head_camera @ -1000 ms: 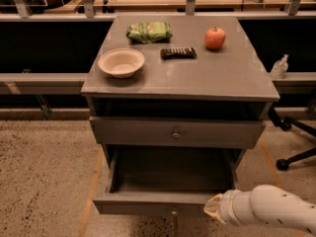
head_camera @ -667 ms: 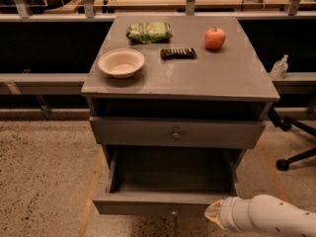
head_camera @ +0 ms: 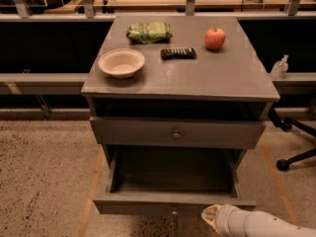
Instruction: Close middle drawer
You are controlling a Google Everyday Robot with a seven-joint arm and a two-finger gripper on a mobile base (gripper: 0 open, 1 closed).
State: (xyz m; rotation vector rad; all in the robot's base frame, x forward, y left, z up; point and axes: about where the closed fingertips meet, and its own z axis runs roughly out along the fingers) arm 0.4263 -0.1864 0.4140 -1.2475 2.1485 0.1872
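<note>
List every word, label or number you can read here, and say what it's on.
Nothing legible anywhere.
Green packet: print too blurred to read.
Dark snack bar: wrapper print unreadable.
Bottle: nothing readable.
Hand, bottom right of view: no text.

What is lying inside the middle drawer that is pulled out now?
The middle drawer shows only a bare grey floor; nothing lies on it. Its rear strip is covered by the upper drawer front, so unknown. The claw sits outside, by its front edge.
</note>
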